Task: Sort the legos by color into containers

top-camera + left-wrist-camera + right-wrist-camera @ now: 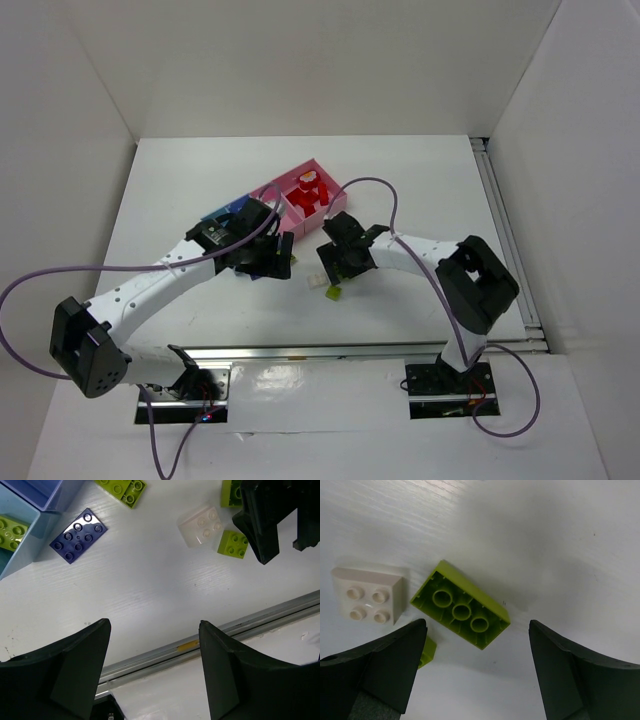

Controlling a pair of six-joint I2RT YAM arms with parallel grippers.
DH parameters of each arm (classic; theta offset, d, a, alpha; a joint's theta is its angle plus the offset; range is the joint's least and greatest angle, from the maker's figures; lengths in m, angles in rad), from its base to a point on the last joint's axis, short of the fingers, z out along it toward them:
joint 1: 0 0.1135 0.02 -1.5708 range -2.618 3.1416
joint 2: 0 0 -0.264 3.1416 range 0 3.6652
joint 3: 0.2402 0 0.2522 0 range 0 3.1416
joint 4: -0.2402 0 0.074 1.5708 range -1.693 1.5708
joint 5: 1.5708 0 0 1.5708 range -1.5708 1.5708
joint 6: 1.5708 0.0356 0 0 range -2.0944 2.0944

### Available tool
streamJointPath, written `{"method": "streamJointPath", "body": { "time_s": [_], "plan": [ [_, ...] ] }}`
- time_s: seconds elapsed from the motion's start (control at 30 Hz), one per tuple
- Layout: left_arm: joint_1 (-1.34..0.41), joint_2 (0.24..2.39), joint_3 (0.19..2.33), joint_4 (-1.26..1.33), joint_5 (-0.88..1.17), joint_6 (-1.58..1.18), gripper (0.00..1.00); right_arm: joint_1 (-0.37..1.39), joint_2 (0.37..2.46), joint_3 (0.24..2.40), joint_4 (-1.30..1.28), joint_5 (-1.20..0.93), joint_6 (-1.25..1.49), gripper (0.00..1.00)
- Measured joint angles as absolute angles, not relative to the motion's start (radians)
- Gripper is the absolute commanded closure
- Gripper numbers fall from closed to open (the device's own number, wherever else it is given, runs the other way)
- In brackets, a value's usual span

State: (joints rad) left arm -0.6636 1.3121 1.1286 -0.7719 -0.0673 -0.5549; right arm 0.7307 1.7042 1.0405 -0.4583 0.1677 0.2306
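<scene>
White walls enclosed the white table (200,180), where red bricks (310,190) were piled in a pink tray (338,200). A purple brick (78,535) was seen just beside the light blue tray (22,555), and a cream brick (201,526) nearer the right gripper (476,626). Its jaws were spread wide around an overturned lime brick (461,611), which was not gripped. The left gripper (154,630) was likewise held apart, empty, above the table.
</scene>
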Motion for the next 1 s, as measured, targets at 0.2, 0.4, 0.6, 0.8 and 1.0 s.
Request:
{"method": "streamJointPath", "body": {
  "time_s": [0.2,0.4,0.6,0.8,1.0],
  "plan": [
    [-0.664,1.321,1.129,-0.774,-0.065,-0.554,0.18,0.731,1.735,1.041,-0.44,0.199,0.215,0.28],
    [-0.664,1.341,1.129,-0.778,-0.051,-0.555,0.18,0.731,1.76,1.044,-0.376,0.2,0.223,0.52],
    [-0.664,1.348,1.13,-0.778,-0.042,-0.553,0.18,0.731,1.76,1.047,-0.361,0.208,0.232,0.58],
    [-0.664,1.367,1.126,-0.762,0.01,-0.537,0.17,0.731,1.739,1.115,-0.386,0.251,0.25,0.58],
    [-0.671,1.376,1.038,-0.701,0.066,-0.525,0.17,0.707,1.766,1.36,-0.381,0.259,0.257,0.58]
  ]
}}
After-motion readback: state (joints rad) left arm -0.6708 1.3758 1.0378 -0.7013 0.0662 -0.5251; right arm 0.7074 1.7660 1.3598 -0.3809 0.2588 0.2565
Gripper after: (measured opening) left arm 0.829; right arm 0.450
